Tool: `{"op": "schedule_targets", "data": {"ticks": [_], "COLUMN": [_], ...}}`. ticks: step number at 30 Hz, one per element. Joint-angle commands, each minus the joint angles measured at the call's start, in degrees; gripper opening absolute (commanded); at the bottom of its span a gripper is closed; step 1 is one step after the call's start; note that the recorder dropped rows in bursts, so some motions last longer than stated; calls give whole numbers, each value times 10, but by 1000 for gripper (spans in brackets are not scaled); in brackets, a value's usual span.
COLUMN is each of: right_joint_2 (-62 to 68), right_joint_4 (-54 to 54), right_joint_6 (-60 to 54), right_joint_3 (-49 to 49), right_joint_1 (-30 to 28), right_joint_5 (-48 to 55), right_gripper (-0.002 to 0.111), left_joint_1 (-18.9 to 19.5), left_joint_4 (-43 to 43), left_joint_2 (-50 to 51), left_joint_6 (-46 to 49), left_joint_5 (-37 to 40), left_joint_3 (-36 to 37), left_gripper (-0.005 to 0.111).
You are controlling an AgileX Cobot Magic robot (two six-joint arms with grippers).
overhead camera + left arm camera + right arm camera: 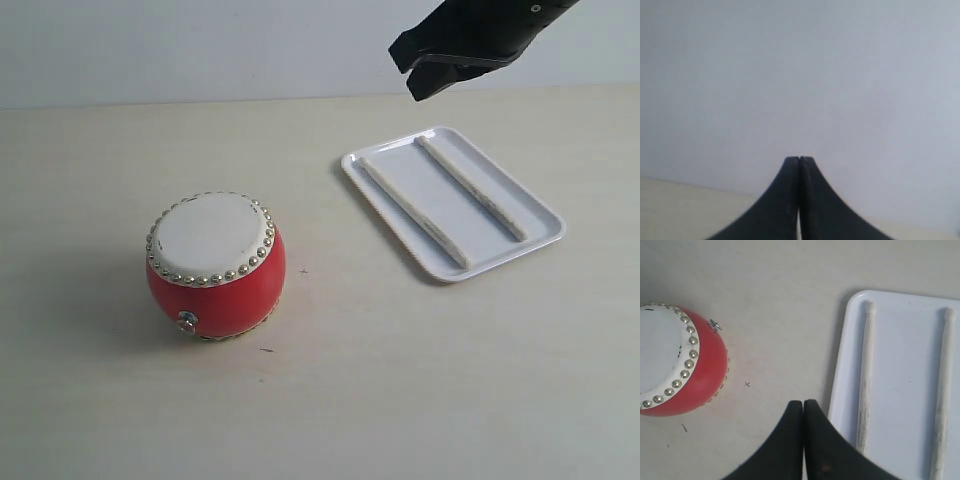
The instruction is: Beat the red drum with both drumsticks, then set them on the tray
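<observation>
Hovering over the tray, the right tool is closed, empty, like the left tool; dipping could scatter the sticks.

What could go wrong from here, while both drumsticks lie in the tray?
1. The two drumsticks lie flat in the white tray, so a grasp from above may scrape or shift the tray.
2. The right gripper is shut above the tray; if it descends without opening, it may push a drumstick instead of grasping it.
3. The red drum has a rounded body; an off-centre hit might tip it.
</observation>
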Motion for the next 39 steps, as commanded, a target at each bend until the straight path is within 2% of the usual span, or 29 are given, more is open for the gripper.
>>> {"op": "schedule_targets", "data": {"ticks": [1, 2, 4, 9, 12, 17, 19, 23, 26, 29, 39], "right_joint_2": [-7, -7, -7, -7, -7, -7, -7, -7, -7, -7, -7], "right_joint_4": [2, 2, 2, 2, 2, 2, 2, 2, 2, 2, 2], "right_joint_6": [-5, -5, -5, -5, -5, -5, -5, -5, -5, -5, -5], "right_joint_3": [1, 1, 1, 1, 1, 1, 1, 1, 1, 1, 1], "right_joint_1": [-1, -1, -1, -1, -1, -1, -1, -1, -1, -1, -1], "right_joint_5": [-6, -6, -6, -6, -6, -6, -6, -6, -6, -6, -6], "right_gripper": [0, 0, 0, 0, 0, 0, 0, 0, 0, 0, 0], "left_joint_1": [86, 99, 103, 105, 108, 110, 110, 110, 110, 110, 111], "left_joint_4": [-4, -4, -4, -22, -169, -479, -513, -560, -620, -674, -685], "left_joint_2": [-159, -197, -220, -230, -230, -230, -230, -230, -230, -230, -231], "left_joint_6": [-48, -48, -47, -11, 177, 557, 613, 658, 769, 890, 848], "left_joint_5": [10, 16, 22, 34, 36, 71, 116, 228, 285, 293, 293], "left_joint_3": [83, 107, 127, 147, 153, 159, 159, 159, 159, 159, 159], "left_gripper": [0, 0, 0, 0, 0, 0, 0, 0, 0, 0, 0]}}
